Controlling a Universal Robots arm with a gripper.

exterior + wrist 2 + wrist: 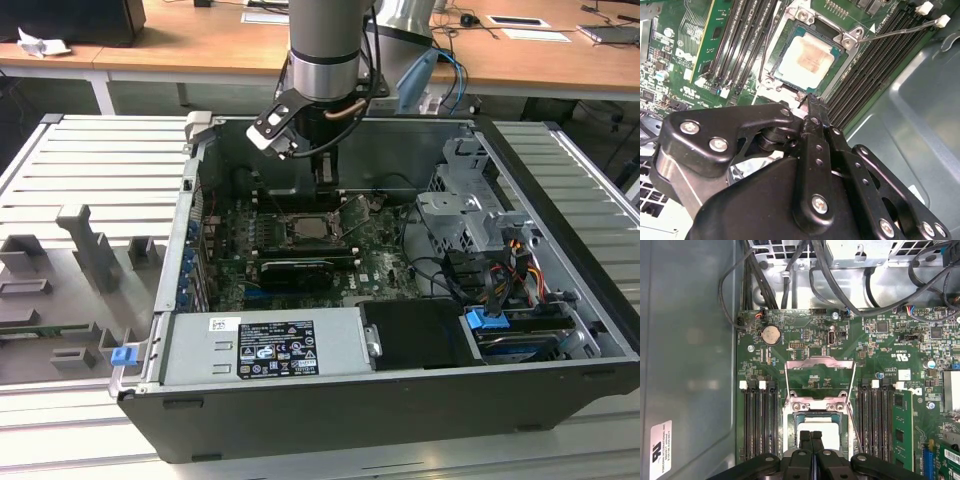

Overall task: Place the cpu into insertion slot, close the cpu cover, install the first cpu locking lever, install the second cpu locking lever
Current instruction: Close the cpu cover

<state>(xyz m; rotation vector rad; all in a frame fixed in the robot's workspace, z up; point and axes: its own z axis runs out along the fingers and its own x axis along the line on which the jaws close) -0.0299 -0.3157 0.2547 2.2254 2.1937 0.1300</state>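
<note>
The cpu, a flat square chip with a dull silver top and a brownish smear, lies in the insertion slot on the green board. In the first wrist view the cpu is partly hidden behind my fingertips. The cpu cover, a thin silvery frame with a cut-out centre, stands swung open on the far side of the slot. A thin wire lever sticks out beside the socket. My gripper hovers above the slot, shut with nothing in it; it also shows in the exterior view.
Long black memory slots flank the socket on both sides. The grey case wall runs close along one side. Black cables and a drive cage crowd the board's far end. A power supply fills the case front.
</note>
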